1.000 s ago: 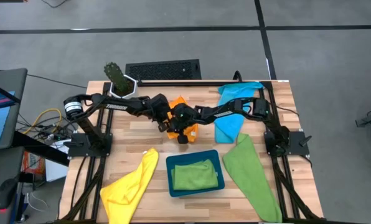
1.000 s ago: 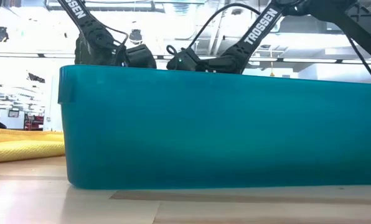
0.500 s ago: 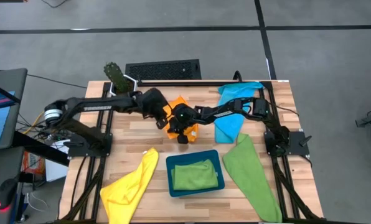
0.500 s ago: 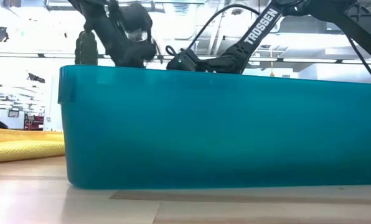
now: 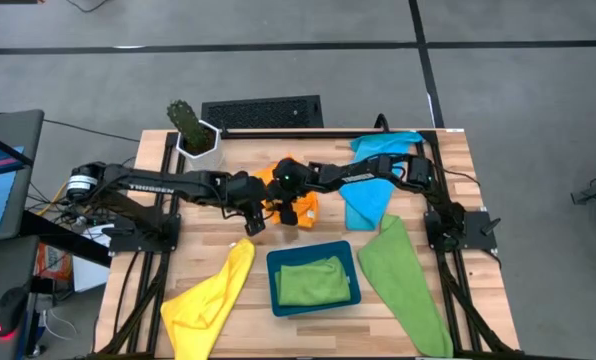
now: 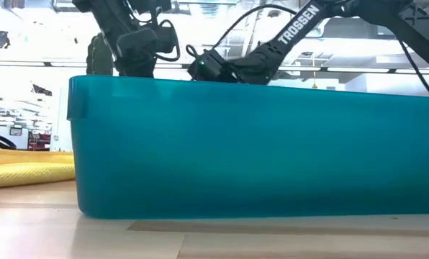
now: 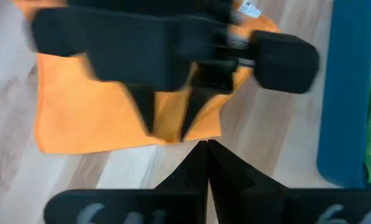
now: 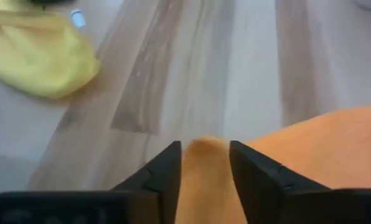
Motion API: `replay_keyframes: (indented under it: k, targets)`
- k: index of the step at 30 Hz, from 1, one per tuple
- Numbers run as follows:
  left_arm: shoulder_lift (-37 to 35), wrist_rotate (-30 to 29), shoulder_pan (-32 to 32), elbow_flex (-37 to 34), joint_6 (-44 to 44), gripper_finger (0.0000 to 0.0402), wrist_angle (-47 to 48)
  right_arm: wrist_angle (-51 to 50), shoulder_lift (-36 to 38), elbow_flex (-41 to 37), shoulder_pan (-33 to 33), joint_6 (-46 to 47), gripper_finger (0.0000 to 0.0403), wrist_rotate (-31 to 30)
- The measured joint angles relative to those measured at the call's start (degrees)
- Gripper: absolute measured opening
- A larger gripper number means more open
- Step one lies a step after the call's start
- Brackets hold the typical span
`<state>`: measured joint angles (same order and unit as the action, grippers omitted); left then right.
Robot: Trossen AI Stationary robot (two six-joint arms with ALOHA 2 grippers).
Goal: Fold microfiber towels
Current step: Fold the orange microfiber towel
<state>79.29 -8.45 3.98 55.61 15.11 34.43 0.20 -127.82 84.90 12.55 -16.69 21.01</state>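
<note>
The wooden table [image 5: 218, 215] carried five soft cloths. The yellow towel [image 5: 210, 295] and a loose green towel [image 5: 403, 280] lay well out from both sets of jaws, the blue towel [image 5: 373, 175] lay behind the right arm, and a folded green towel [image 5: 313, 280] sat in the teal tray [image 5: 274, 295], just beyond the working area.

The orange towel [image 5: 296, 195], partly folded, lay flat at mid-table. The right gripper [image 8: 205, 163] stood over it with its jaws parted and a fold of orange cloth between them, seemingly let go rather than pinched. The left gripper [image 7: 207, 152] hung just beside the towel's edge, its jaws shut on nothing.

Such cloth looked light, limp and clingy rather than slippery; it would likely sag from any single hold. A corner or folded edge seemed the best place to pinch, both layers together.
</note>
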Motion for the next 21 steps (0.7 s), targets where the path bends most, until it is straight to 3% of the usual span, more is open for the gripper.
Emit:
replay_keyframes:
  k: [6, 10, 14, 21]
  targets:
    - [0.0, -2.8, -0.7, 0.0, -0.6, 0.0, -0.7, -8.7, 0.0, 7.4, 0.9, -2.6, 0.0203, 1.0]
    - [0.0, -3.0, -1.0, -0.4, -3.1, 0.0, -1.6, -19.7, 1.2, 12.1, 3.9, -2.6, 0.0212, 7.2]
    - [0.0, -3.6, -1.3, -2.0, -5.4, 0.0, -3.4, -31.8, 7.0, 12.3, 10.2, -5.7, 0.0207, 13.0]
    - [0.6, -2.4, 0.3, -11.8, -5.8, 0.0, -26.8, -50.4, 19.0, 7.4, 18.1, -19.0, 0.0182, 18.0]
